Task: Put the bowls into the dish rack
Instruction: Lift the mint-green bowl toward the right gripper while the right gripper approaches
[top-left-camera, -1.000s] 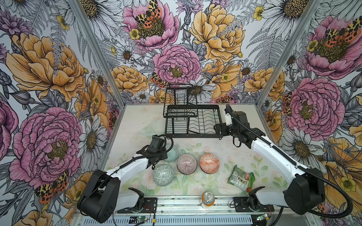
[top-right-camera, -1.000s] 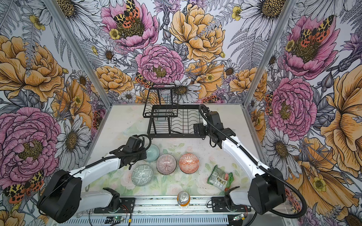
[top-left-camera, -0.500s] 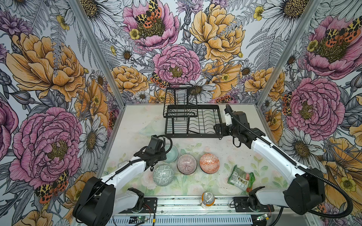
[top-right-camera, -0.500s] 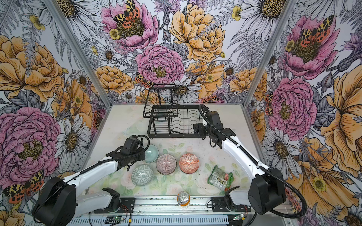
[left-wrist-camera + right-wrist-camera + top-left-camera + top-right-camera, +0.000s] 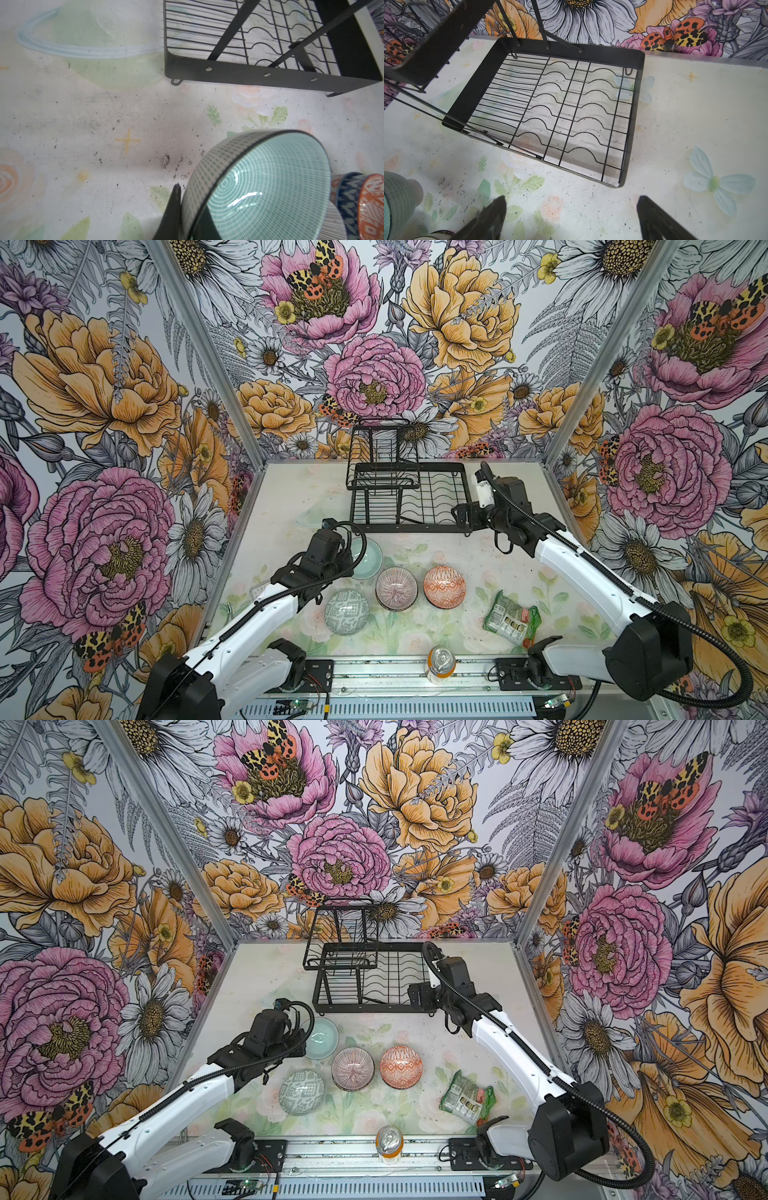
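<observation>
Left wrist view shows the left gripper pinching the pale teal bowl by its rim; the right gripper holds its fingers wide at the dish rack's near right corner.

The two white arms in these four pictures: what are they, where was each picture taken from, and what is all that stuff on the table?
They are two robot arms, each ending in a two-fingered tool. Two pictures look down from a twin camera overhead; the other two come from a camera on each wrist. On the table stand a black wire dish rack, without bowls, a grey-green bowl, a pink bowl, an orange bowl, a green snack packet and, at the front edge, a drink can. The left tool is shut on the rim of a tilted teal bowl. The right tool is open and empty, by the rack's right front corner.
</observation>
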Action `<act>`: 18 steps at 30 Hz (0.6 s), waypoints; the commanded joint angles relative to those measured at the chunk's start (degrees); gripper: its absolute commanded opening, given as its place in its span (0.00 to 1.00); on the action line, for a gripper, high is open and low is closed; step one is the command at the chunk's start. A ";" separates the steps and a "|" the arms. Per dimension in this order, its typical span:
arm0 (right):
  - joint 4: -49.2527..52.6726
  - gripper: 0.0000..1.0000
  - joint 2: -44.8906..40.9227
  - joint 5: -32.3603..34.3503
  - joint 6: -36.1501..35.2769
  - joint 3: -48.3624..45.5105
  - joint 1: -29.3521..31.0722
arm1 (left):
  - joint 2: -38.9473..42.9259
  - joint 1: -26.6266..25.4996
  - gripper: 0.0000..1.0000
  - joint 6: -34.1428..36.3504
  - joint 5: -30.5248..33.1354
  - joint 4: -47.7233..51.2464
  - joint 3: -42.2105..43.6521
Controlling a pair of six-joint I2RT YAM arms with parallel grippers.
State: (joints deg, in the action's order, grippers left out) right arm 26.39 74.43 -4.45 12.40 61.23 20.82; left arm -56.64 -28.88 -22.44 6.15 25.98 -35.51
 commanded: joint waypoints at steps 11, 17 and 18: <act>-1.04 1.00 -5.23 -9.09 3.07 2.36 8.04 | -1.46 -12.23 0.00 4.89 9.30 -17.57 -5.80; -3.36 0.98 -4.77 -7.32 5.48 1.88 13.31 | -7.66 -13.62 0.00 6.46 10.11 -21.68 -9.54; -3.96 0.97 -4.36 -6.80 5.94 1.70 14.07 | -8.73 -13.65 0.00 6.73 9.87 -22.49 -10.25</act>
State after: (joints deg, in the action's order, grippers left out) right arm 25.39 70.22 -12.36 15.92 61.84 33.30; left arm -64.40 -42.06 -16.93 14.37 11.66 -42.37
